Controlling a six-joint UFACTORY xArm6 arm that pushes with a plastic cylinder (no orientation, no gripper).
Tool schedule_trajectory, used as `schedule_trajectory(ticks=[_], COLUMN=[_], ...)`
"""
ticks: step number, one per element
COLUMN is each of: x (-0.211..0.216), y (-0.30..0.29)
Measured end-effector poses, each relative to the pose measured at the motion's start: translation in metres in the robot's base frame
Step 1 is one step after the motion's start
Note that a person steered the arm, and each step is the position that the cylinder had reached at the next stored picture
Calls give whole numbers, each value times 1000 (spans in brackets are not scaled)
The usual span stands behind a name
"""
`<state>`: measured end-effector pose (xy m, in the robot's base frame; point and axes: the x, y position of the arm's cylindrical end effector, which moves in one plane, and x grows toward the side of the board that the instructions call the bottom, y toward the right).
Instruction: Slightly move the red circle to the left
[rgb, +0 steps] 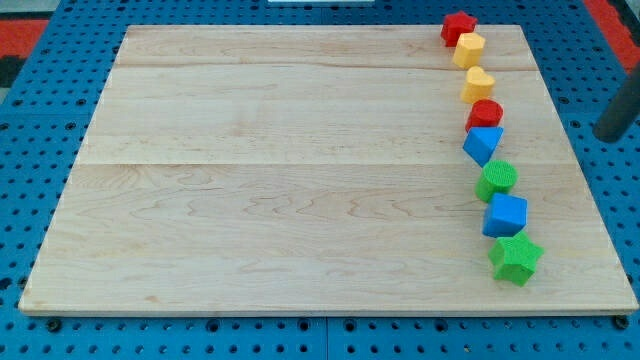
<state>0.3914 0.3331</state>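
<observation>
Nearest the view's bottom, a green star (516, 259) sits by the board's right side, and a column of blocks climbs from it toward the view's top: a blue cube (505, 215), a green circle (497, 180), a blue triangle (483, 144), then the red circle (486, 114), the block the task names. It touches the blue triangle below it and sits just under a yellow heart (478, 85); beyond come a yellow hexagon-like block (469, 49) and a red block (458, 27) at the wooden board's (280, 180) far edge. The dark rod enters at the view's right edge, off the board, and my tip (606, 135) lies well to the right of the red circle, roughly level with it. There is no pincer on this rig, only the bare rod, gripping nothing. The circle lies leftward from my tip, so I judge a straight leftward sweep would meet its right side; its neighbours crowd it closely and could be nudged too.
</observation>
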Motion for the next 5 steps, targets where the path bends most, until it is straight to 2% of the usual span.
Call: schedule_trajectory(ticks=[1,2,4,5], x=[-21,-13,-11,-14], y=[-17,-48,-183,-214])
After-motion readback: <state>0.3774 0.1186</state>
